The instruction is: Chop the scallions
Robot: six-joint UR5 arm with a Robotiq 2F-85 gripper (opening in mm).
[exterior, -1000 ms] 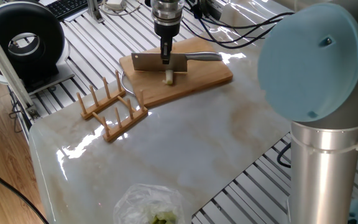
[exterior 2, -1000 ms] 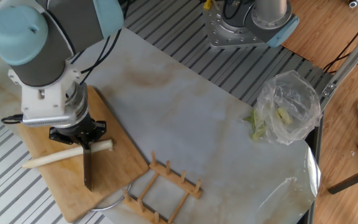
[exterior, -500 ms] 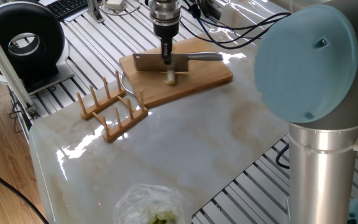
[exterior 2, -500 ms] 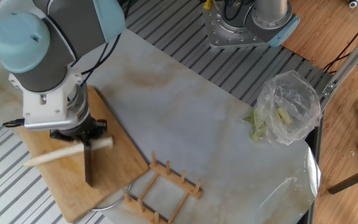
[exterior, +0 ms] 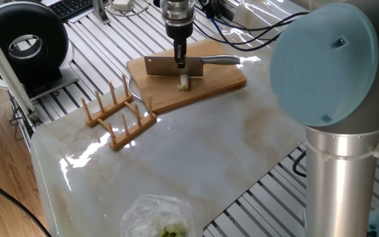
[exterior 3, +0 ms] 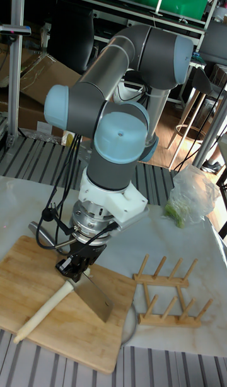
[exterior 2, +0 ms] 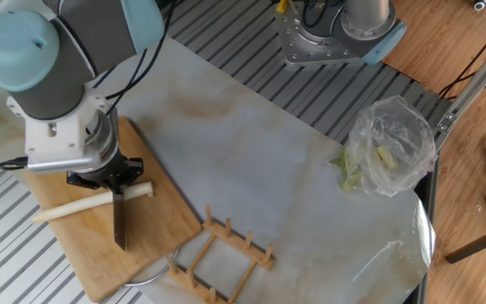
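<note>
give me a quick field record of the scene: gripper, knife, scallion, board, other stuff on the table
gripper: shut on cleaver, pointing down over the board
cleaver: blade edge-down, down on the scallion; handle sticks out sideways
scallion: one long pale stalk lying flat on the board, crossing under the blade
board: wooden, at the table's edge
rack: wooden peg rack on the table beside the board
bag: clear plastic with green bits, at the far end of the table from the board
</note>
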